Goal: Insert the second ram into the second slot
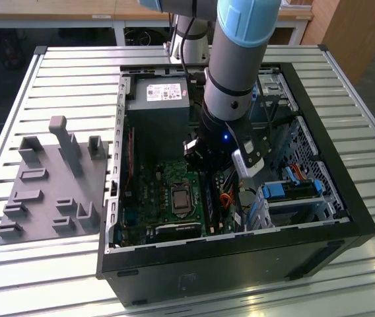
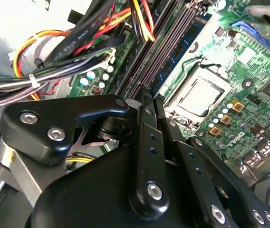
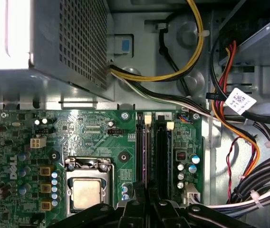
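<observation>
The second ram [image 3: 145,156] stands edge-down in its slot [image 3: 150,156] near the motherboard [image 3: 92,137] edge, my fingers [image 2: 147,102] clamped together on it. I hold it upright and press evenly along its length.

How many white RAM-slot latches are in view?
2. One white latch is nearer the CPU socket; the other is nearer the cables. The claw covers the slots' opposite ends, so more may be hidden.
</observation>
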`<state>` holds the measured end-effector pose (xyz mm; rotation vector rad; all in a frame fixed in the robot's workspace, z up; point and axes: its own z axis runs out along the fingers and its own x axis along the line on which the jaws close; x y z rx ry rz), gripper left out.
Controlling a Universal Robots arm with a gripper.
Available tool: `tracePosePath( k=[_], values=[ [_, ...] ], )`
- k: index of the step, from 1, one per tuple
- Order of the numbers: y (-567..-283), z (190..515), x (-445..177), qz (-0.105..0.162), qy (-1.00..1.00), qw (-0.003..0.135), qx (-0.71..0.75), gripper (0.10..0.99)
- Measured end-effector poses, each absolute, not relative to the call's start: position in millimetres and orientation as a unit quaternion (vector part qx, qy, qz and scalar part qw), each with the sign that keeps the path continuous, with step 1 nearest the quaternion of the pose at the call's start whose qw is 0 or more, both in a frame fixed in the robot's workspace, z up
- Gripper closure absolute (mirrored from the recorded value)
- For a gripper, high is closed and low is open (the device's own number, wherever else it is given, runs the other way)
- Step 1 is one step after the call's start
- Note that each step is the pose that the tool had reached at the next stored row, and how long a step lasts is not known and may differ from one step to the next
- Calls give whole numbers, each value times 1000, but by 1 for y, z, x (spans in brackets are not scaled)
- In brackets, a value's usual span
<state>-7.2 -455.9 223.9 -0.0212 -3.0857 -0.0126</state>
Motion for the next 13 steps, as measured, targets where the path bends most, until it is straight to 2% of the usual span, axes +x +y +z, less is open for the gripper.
tracePosePath(
  k=[13],
  values=[
    [-460,220,-5,-4,-1000,28,-7,949]
  ],
)
